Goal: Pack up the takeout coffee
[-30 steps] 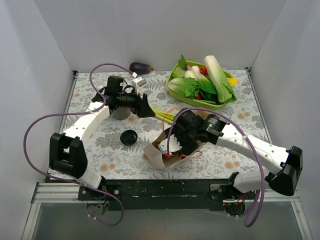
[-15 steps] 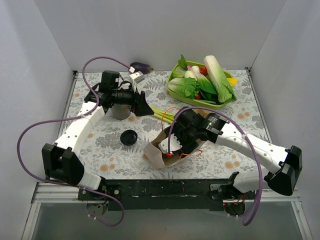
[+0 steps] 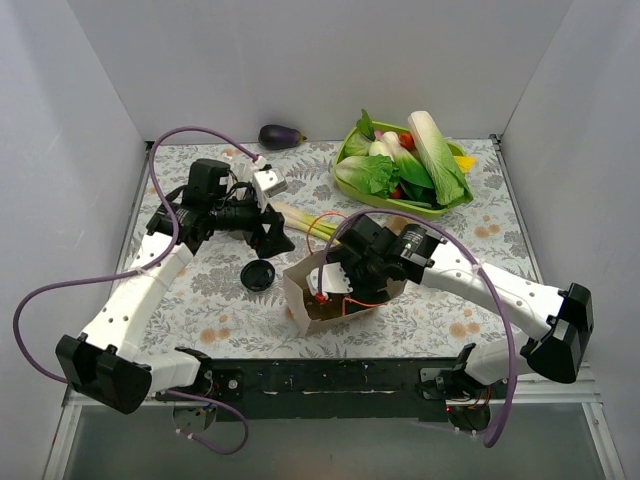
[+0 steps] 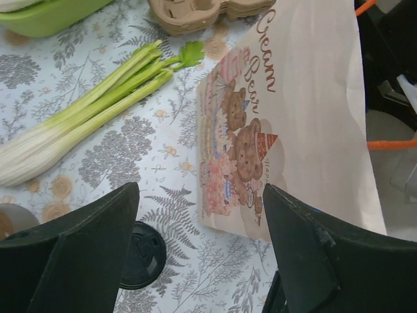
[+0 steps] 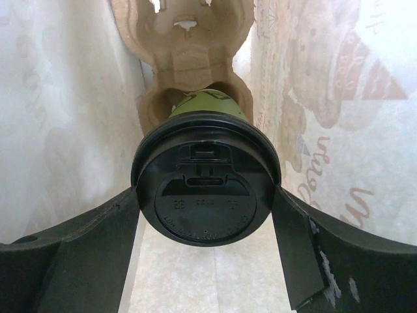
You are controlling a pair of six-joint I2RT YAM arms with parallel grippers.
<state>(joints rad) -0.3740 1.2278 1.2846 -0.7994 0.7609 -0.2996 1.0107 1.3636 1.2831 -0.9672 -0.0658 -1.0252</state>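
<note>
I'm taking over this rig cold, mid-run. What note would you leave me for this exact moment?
Left pincer: open, empty, above the table beside the paper bag.
Right pincer: inside the bag, closed on the takeout coffee at its black lid.
The coffee appears seated in a pocket of the cardboard carrier in the bag.
Done: cup lidded and in the bag.
Left: probably release it, then draw the right arm out without dragging the bag.
A loose black lid lies on the table.

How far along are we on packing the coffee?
Done: the takeout coffee is lidded and inside the paper bag, its base at the cardboard carrier's near slot. In hand: the right tool grips its lid. Remaining: release and withdraw; the left tool hangs open beside the bag.
</note>
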